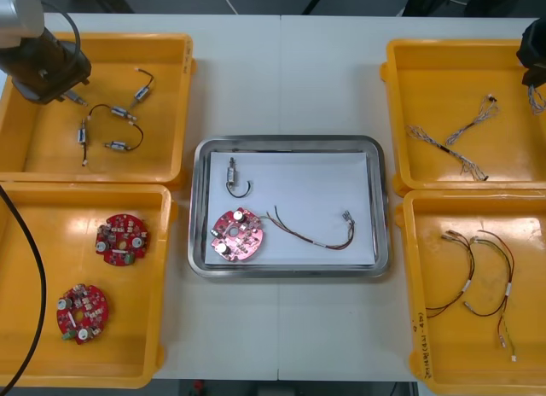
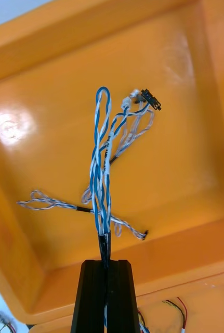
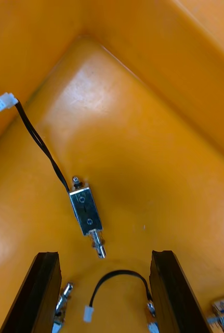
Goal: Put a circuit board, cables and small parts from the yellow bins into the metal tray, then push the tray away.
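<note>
Clamped the twisted blue and white cable (image 2: 101, 171) in the right gripper (image 2: 106, 263), fingers closed on it, strands hanging just ahead over a yellow bin (image 2: 184, 171) — cable step, seemingly. Called next for a carry to the metal tray (image 1: 198, 208), then release. Held the left gripper (image 3: 105, 255) spread wide — small metal part (image 3: 86, 208) just ahead.

The 4 bins (image 1: 51, 148) are yellow, the table (image 1: 290, 80) pale grey-white. The metal tray (image 1: 381, 200) has a shiny silver rim and a white floor. Circuit boards (image 1: 121, 240) are red with silver dots. The twisted cable (image 2: 99, 171) is blue and white with a black sleeve; the right gripper (image 2: 106, 264) has black fingers (image 2: 91, 296). The small metal part (image 3: 87, 209) is silver, its lead (image 3: 39, 140) black, its plug (image 3: 5, 101) white.
</note>
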### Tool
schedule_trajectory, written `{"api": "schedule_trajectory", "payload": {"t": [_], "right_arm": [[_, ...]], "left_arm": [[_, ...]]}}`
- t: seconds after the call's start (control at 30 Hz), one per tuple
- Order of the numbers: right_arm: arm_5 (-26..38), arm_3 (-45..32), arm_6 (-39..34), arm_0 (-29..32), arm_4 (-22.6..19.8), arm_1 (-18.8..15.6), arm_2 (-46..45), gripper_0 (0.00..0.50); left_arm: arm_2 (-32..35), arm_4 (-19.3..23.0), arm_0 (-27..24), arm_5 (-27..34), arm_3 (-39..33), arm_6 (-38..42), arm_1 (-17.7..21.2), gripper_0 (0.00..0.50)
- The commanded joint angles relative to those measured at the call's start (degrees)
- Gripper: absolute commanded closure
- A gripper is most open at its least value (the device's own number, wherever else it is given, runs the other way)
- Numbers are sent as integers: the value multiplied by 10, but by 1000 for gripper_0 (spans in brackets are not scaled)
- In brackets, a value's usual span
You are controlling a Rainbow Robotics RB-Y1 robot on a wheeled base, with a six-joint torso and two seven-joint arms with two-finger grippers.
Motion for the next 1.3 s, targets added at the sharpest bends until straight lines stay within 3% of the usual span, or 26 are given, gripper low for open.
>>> {"api": "schedule_trajectory", "payload": {"t": [0.03,0.3,0.37,0.77,1.07,1.3], "right_arm": [[4,-50,19,-13,-43,-9,44,500],[4,-115,29,-11,-113,-12,104,500],[4,-155,31,-3,-147,-14,125,500],[4,-302,47,49,-260,-16,175,500],[4,-375,82,49,-275,-15,272,500],[4,-378,201,49,-270,1,297,500]], "left_arm": [[-3,-16,-33,-34,12,-61,11,0],[-16,-32,-31,-81,37,-59,3,0],[-19,-35,-31,-104,50,-59,-2,0],[-39,-28,-13,-159,72,-61,-13,0],[-60,-22,3,-180,72,-60,-17,0],[-66,-22,16,-188,72,-62,-19,0]]}}
